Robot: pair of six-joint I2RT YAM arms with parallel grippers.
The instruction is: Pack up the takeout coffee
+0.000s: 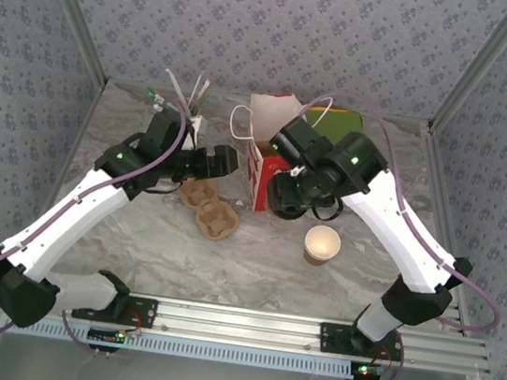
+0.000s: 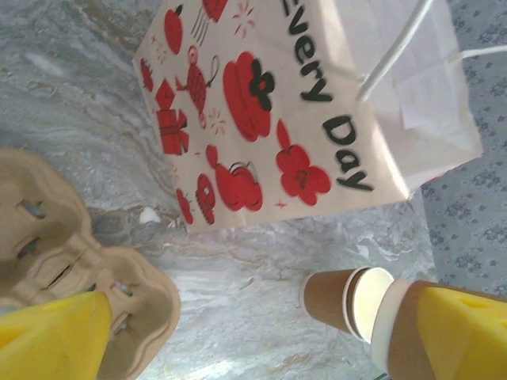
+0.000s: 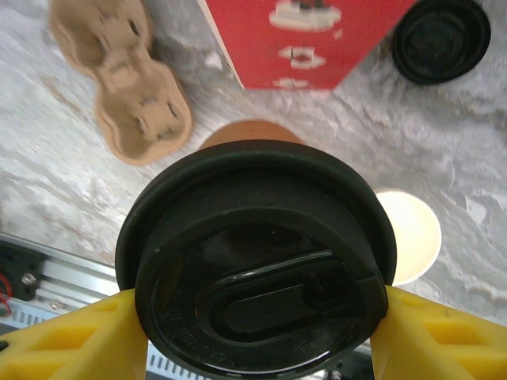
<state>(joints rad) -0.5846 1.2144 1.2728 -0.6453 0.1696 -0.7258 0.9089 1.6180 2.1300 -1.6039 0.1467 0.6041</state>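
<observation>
Black-lidded small brown paper cup (image 3: 257, 269) is pinched between the right jaws, near a red-and-white paper bag (image 3: 309, 39); a beige pulp carrier (image 3: 119, 87) and lidless brown cup (image 3: 412, 233) sit nearby on the marbled desk (image 3: 47, 190). Left jaws spread wide, empty.

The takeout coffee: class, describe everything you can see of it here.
The takeout coffee is a brown paper cup capped by a round glossy black plastic lid with raised rim and oval recess. The right gripper holds it, yellow fingers against opposite sides of the lid, near the red bag. It is held clear of the table.
</observation>
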